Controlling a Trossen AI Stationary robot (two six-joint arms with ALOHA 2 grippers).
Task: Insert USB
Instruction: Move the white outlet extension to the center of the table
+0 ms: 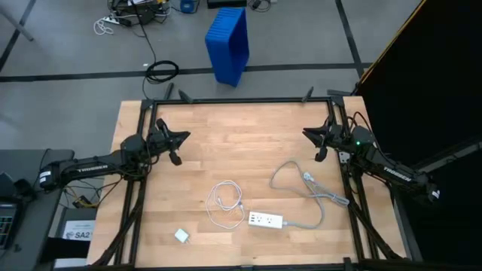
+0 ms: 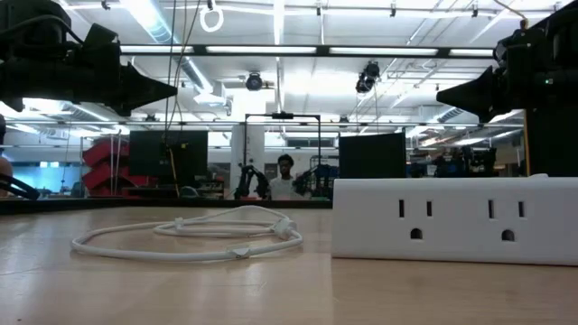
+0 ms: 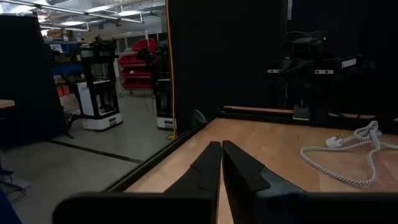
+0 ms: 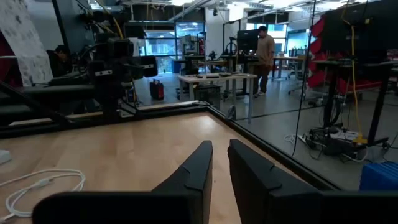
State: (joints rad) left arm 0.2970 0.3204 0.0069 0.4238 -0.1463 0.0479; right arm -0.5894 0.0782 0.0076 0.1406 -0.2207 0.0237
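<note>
Nothing grabbed yet. Left gripper and right gripper both hover with fingers nearly together, empty, at the table's far corners. USB cable lies coiled well in front of them, between them, just beside the power strip.

My call: open wide, descend on a plug end, not mid-loop.

Low view shows the strip's sockets; overhead shows the layout and a small white block.

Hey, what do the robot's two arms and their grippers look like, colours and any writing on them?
Both arms are dark, nearly black, with white lettering along the forearms. The left gripper and right gripper each end in two pointed, wedge-shaped black fingers. A small green light glows near the right wrist.
</note>
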